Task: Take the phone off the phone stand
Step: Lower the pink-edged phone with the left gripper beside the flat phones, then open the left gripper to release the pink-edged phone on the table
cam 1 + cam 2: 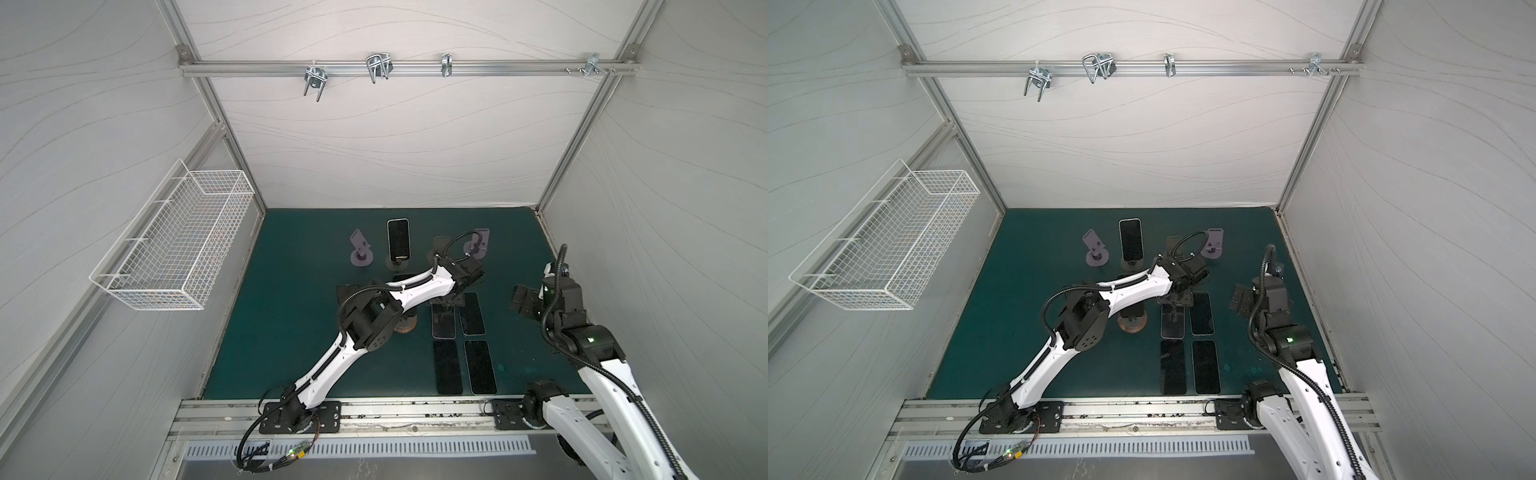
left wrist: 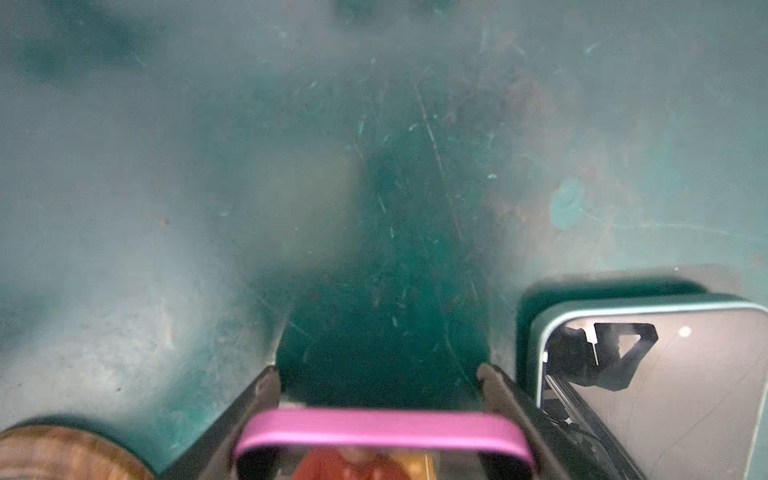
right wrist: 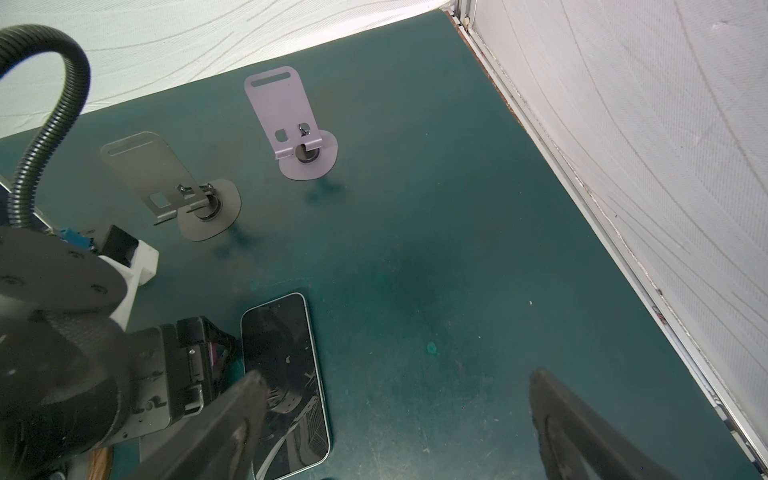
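Observation:
My left gripper [image 2: 379, 380] is shut across the width of a pink-framed phone [image 2: 382, 428]. It holds the phone flat and low at the mat, in both top views [image 1: 443, 326] [image 1: 1173, 324]. Another phone [image 1: 398, 245] with a dark screen stands upright on its phone stand near the back. My right gripper [image 3: 397, 384] hangs open over bare mat at the right [image 1: 523, 301], with nothing between its fingers.
A green-framed phone [image 2: 665, 395] lies flat right beside the pink one, and two more phones [image 1: 448, 368] lie nearer the front. Empty stands: purple [image 1: 360, 249], grey [image 3: 170, 183], purple [image 3: 291, 124]; a wooden-based one [image 2: 62, 453] under my left arm holds a phone. A wire basket [image 1: 174, 245] hangs on the left wall.

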